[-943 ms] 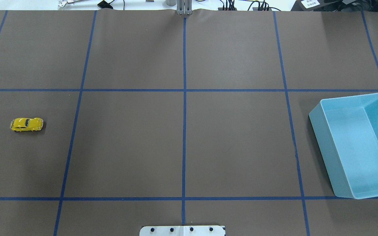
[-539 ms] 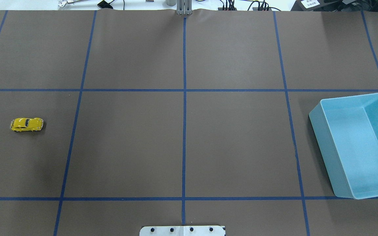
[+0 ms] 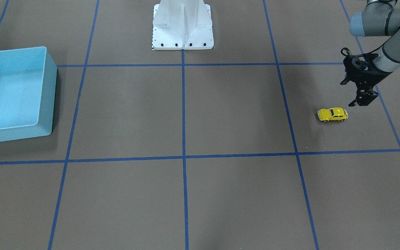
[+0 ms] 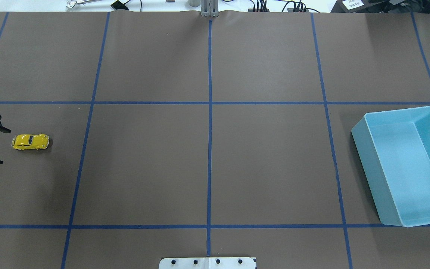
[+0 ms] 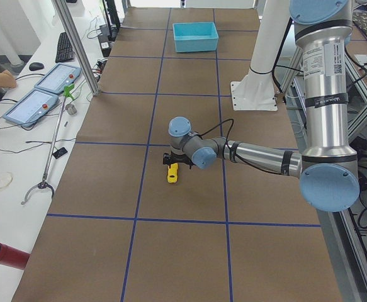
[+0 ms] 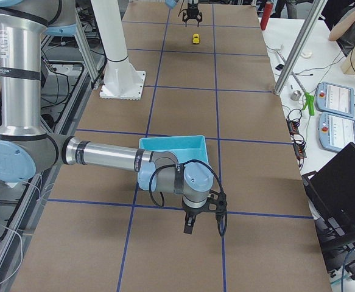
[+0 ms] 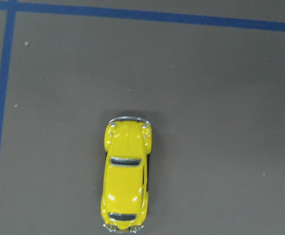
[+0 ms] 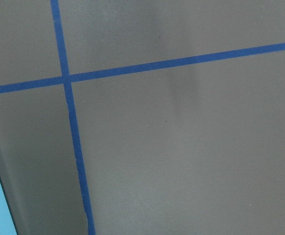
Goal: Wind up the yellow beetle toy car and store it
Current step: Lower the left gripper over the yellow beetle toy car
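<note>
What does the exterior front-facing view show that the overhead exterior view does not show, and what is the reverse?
Only the front-facing view shows the left arm's grey links and the white pedestal's column. Only the overhead view shows the cables beyond the table's far edge. Both show the yellow beetle toy car on the table, the left gripper open near it, the light blue bin and the blue tape lines.

We get even, diffuse overhead light across the matte brown counter (image 4: 267, 160). In the left wrist view the yellow beetle toy car (image 7: 126, 176) is sharp, with a thin dark shadow along one side. The light blue bin (image 3: 50, 100) throws a soft shadow. The right wrist view is slightly soft.
</note>
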